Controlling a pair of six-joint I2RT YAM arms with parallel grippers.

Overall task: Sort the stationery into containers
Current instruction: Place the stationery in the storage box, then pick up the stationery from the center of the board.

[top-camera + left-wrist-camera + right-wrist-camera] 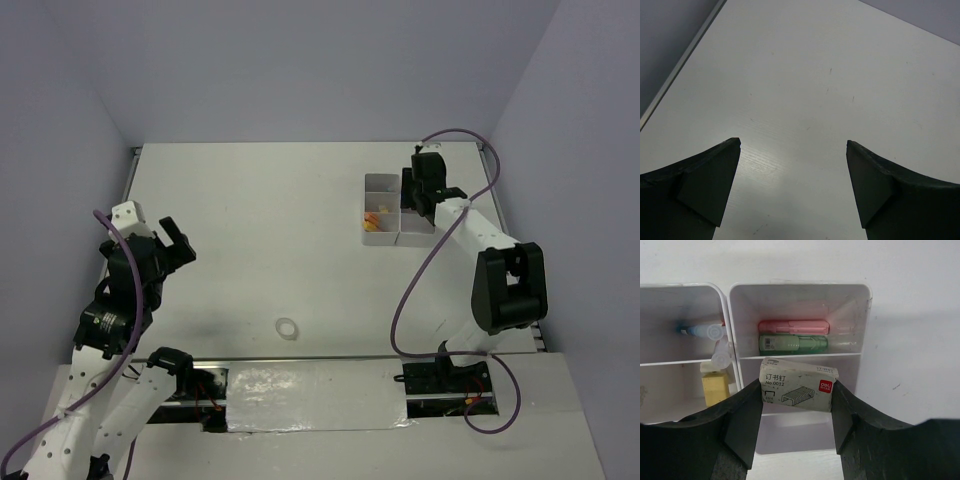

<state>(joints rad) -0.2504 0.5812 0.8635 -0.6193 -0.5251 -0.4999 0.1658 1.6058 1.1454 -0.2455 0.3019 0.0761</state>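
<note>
Over the containers (800, 300), a staple box (797, 385) is gripped across its short ends by the right gripper (796, 392), whose jaws are partly closed on it. The box is of scuffed grey-white card, rectangular, and is printed with "订书钉", "No.0012", a drawing of staples and a red "deli" mark. The containers are moulded in smooth white plastic, with oblong, round-cornered compartments. In the compartment just beyond the box, an oblong pink piece (793, 326) and green piece (792, 343) are laid side by side, touching. A small white label is seen on the green one, its print too small to be read. In the compartments left of that one, a blocky yellow eraser (715, 387) and a blue-tipped pen (697, 331) are seen. Well to the near left of the containers, a clear ring (287, 328) is seen flat on the white table (250, 200). Farther left, the left gripper (794, 142) is held with jaws wide, with nothing between them.
</note>
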